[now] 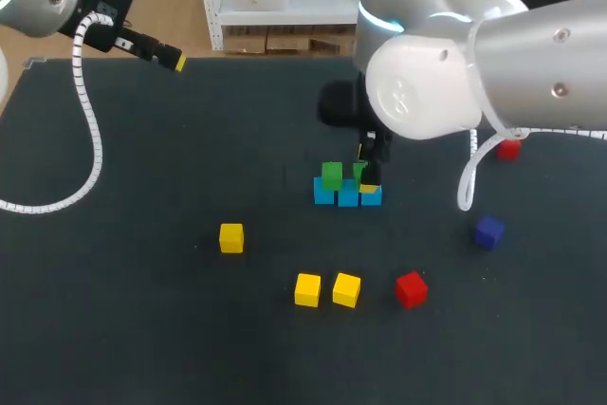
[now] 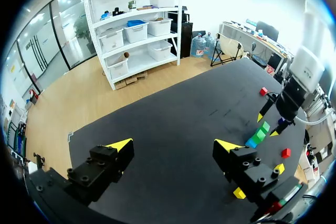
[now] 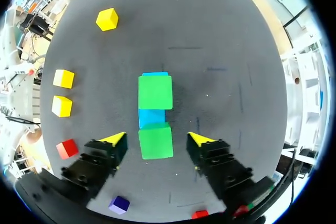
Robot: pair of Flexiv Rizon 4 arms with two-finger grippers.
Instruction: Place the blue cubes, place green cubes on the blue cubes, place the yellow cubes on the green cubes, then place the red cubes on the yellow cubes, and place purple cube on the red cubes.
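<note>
Head view: the right gripper (image 1: 366,175) hangs over one end of the blue row (image 1: 347,196), with the left gripper (image 1: 173,58) well apart from it. Left wrist view: the left jaws gape wide. Right wrist view: the jaws stand apart, flanking but not touching a green cube (image 3: 155,141) atop the row.

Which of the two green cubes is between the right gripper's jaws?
The green cube on the near end of the blue cube row, flanked by the right gripper's open jaws. The other green cube tops the far end.
</note>
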